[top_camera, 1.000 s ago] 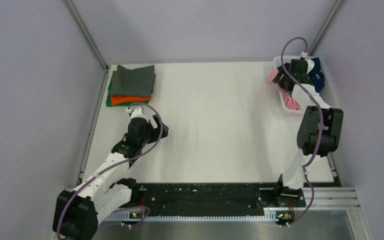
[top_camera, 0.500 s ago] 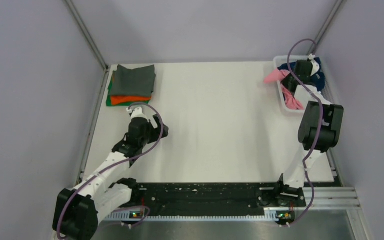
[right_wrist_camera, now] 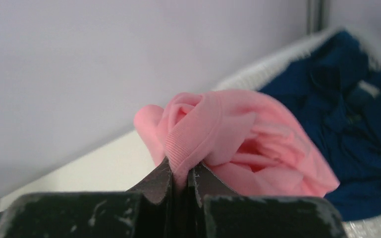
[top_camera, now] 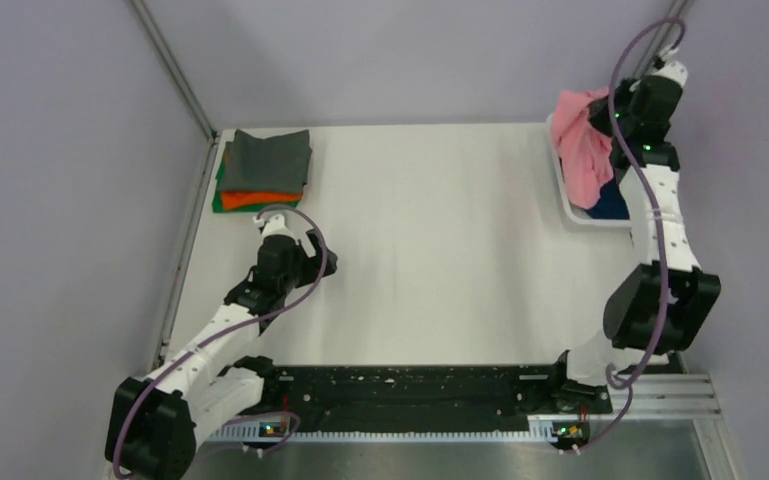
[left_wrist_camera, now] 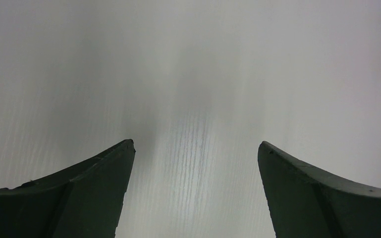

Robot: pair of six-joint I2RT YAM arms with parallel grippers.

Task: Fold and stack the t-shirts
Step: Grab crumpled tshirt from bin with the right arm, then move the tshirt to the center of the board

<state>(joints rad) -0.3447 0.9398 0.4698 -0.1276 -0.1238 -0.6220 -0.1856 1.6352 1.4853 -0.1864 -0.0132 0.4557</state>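
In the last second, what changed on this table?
The right arm swung up and toward the back wall, jaws shut on the pink t-shirt, lifting it from the white basket so it now hangs above it. The navy t-shirt stayed inside. The left arm, jaws open, and the folded stack of grey, orange and green t-shirts did not move.

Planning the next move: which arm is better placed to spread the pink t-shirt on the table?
Right. The right end effector is shut on the pink t-shirt, which hangs over the basket. The left end effector is open and empty over the table.
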